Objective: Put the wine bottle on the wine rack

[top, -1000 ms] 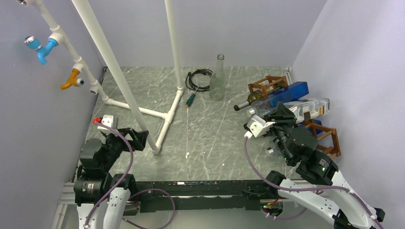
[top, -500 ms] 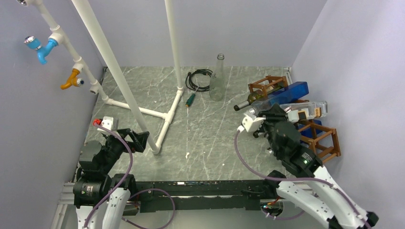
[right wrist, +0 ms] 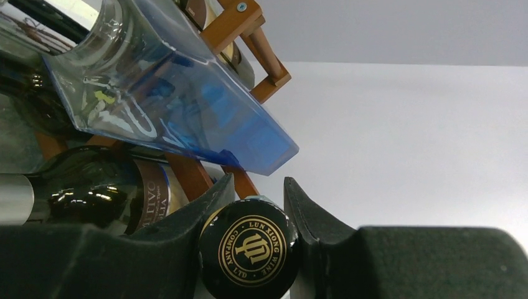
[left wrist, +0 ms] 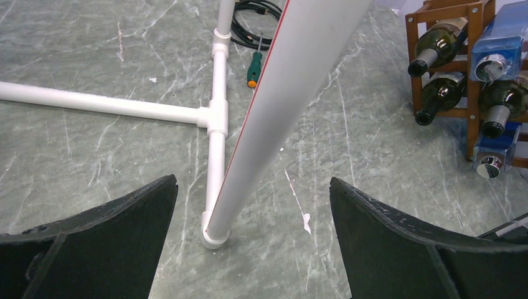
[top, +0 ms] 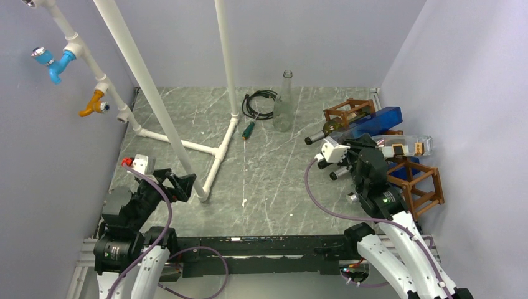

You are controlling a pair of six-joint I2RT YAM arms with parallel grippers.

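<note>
A clear wine bottle (top: 405,147) lies on its side above the reddish-brown wine rack (top: 427,180); whether it touches the frame cannot be told. Its long axis runs crosswise. The black, gold-printed cap (right wrist: 249,250) sits at the right gripper (right wrist: 257,190), and the base points away toward the right wall, close by. The fingers are clamped on the capped neck. A blue square bottle (right wrist: 180,106) and a dark bottle (right wrist: 93,193) lie just up-left of the fingers. Bare pale wall shows behind the gripper. The left gripper (left wrist: 252,184) is spread wide, holding nothing, with a white pipe (left wrist: 283,106) slanting ahead of it.
</note>
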